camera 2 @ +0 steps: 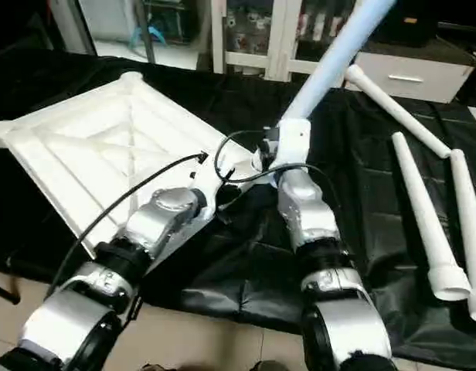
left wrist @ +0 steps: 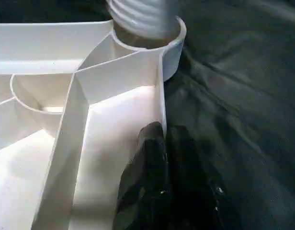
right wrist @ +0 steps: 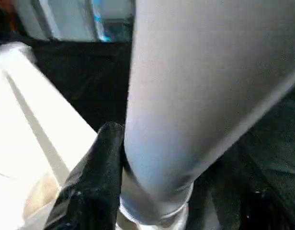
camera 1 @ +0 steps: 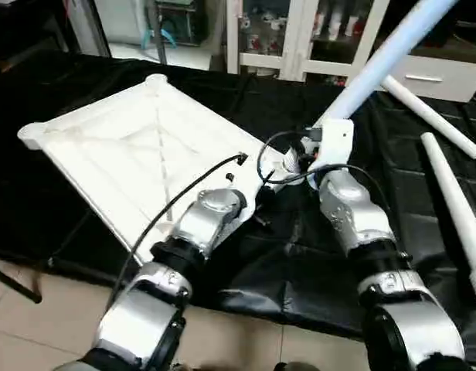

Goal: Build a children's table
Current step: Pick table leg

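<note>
Nearly Seated: Leg Meets Corner Socket

Upside down on the black-covered table (camera 1: 300, 278), the tabletop (camera 1: 122, 147) shows its ribbed underside. At its near right corner, a leg (camera 1: 385, 58) stands with its threaded end (left wrist: 142, 17) in the round socket (left wrist: 174, 45). The leg's long axis leans up and away to the right, not square to the top, so the coming move seems to turn on tipping it upright over the socket. The right gripper (right wrist: 138, 177) is at the leg's base; one black finger (right wrist: 102, 167) presses its side, and the fingers stand part-closed around the tube. The left gripper (left wrist: 159, 182) rests pinched narrow over the tabletop's edge wall, just below the same socket, apparently steadying it. Both arms are close; the right one has the leg. Three spare legs (camera 2: 423, 209) lie well apart at right. The leg's top is cut off, the right gripper's second finger is hidden, and how deep the thread sits is hard to tell.
</note>
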Tool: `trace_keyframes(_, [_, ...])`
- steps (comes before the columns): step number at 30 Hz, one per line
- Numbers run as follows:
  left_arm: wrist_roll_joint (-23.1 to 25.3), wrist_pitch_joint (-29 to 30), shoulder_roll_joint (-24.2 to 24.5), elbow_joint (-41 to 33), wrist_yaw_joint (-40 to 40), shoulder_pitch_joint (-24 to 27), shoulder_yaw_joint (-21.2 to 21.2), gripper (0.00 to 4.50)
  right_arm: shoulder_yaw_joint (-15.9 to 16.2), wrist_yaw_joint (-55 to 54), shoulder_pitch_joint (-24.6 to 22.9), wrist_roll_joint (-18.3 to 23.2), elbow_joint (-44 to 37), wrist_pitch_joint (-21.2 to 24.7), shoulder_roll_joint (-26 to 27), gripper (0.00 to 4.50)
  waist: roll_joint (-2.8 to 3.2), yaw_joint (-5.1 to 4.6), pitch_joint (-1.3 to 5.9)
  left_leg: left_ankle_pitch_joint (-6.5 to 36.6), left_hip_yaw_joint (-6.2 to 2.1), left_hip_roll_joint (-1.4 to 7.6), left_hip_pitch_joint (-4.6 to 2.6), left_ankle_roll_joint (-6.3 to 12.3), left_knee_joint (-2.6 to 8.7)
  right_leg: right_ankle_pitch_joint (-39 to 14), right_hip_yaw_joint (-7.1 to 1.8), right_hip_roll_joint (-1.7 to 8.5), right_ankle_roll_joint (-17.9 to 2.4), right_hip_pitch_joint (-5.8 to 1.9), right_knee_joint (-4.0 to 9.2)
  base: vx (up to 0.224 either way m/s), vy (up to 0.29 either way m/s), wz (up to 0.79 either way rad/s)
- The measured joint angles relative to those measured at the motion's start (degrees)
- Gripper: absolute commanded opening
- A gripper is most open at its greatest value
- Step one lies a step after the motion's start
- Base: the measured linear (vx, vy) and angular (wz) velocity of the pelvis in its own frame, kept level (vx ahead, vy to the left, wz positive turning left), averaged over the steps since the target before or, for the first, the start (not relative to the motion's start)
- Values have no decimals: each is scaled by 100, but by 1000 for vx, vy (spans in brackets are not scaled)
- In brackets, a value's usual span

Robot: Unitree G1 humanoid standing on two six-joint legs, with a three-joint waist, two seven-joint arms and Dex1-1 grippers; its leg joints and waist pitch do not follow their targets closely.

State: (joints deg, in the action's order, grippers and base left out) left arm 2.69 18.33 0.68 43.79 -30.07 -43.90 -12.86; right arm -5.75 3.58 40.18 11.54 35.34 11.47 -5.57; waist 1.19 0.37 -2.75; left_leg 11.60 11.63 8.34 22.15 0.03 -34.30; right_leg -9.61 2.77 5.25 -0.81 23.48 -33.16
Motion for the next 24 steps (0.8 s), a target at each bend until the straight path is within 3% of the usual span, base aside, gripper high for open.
trace_keyframes(7, [-91,-108,597,-561,-1263,318,-309,0,-230,750,-209,491,-1150,512,-495,195,14,188,-7,-1,2,2,-5,-1,-15,0,-1,2,0,-3,-18,0,0,0])
trace_keyframes(11, [-184,-1059,1341,-916,-2497,726,-569,0,-400,1213,-731,886,-2039,1070,-1058,192,20,313,-10,-1,5,3,-3,-2,-15,-1,-2,3,1,-5,-16,0,0,0])
trace_keyframes(14, [-80,-1525,1585,-906,-2793,768,-635,0,-466,1447,-1039,1007,-2590,1388,-1250,191,22,316,-12,-1,17,1,-3,-5,-22,-1,-10,8,1,-8,-23,0,0,0])
trace_keyframes(18, [-82,-1592,1525,-913,-2863,804,-634,0,-362,1560,-1359,1018,-2918,1669,-1288,191,22,285,-12,14,30,1,-5,-31,-26,1,-21,12,0,-8,-27,0,0,0])
trace_keyframes(19, [-81,-1590,1508,-910,-2816,803,-633,44,-335,1552,-1400,1021,-2954,1731,-1289,191,23,280,-13,14,31,1,-5,-31,-26,1,-22,12,0,-6,-30,0,0,0])
trace_keyframes(20, [-81,-1584,1490,-902,-2764,801,-629,55,-317,1536,-1437,1035,-3022,1786,-1289,191,25,273,-14,14,31,2,-5,-32,-26,0,-22,12,1,-3,-34,0,0,0])
trace_keyframes(24, [-220,-1488,1428,-904,-2714,608,-530,65,-278,1473,-1485,1112,-3292,1968,-1283,191,36,247,-16,10,31,6,-12,-36,-25,0,-18,11,2,0,-48,0,0,0])
